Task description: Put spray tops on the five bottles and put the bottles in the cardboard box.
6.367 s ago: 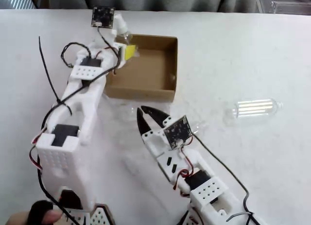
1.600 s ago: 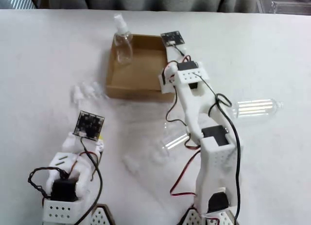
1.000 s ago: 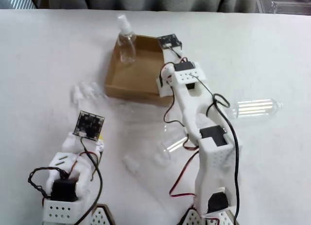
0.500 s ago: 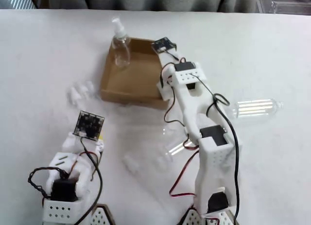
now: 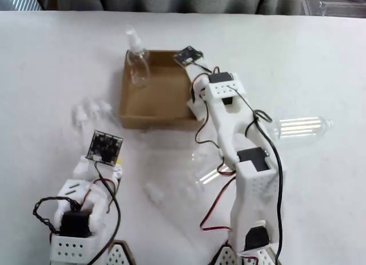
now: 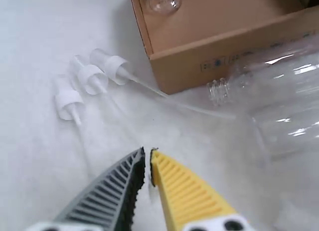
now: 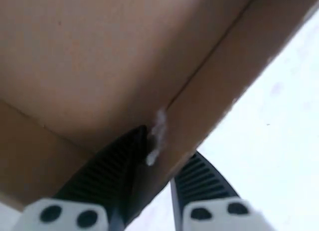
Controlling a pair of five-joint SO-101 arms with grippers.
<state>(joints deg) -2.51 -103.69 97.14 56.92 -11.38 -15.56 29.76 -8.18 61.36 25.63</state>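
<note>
Starting at the left, we found the left gripper (image 6: 148, 153) folded back near its base, its grey and yellow fingers pressed almost tip to tip with nothing between them. A few seconds before, it had been stretched out over the cardboard box (image 5: 160, 98), so we judged its delivery finished. Ahead of its tips lay the loose spray tops (image 6: 92, 79), which had slid a little farther outward on the table (image 5: 297, 59) within the last second or so, probably nudged by the box's corner. Beyond them, the box itself had shifted leftward and turned slightly over that same stretch, carrying the capped bottle (image 5: 137, 70) that stood upright in its far-left corner. That move came from the right gripper (image 7: 167, 143), which straddled the box's right wall, one finger inside and one outside, closed narrow on the cardboard. We took this for a repositioning of the box and not a packing step, so the task was still early, with a single bottle capped and boxed. Counting, we made out one box and four bottles. These were the capped one in the box, two empty bottles (image 5: 209, 173) lying uncapped behind the right gripper beside its arm, and a third empty bottle (image 5: 300, 126) on its side well off to that gripper's right. We could be sure of three loose tops. Some fainter pale shapes near the first two empty bottles we could not identify.
</note>
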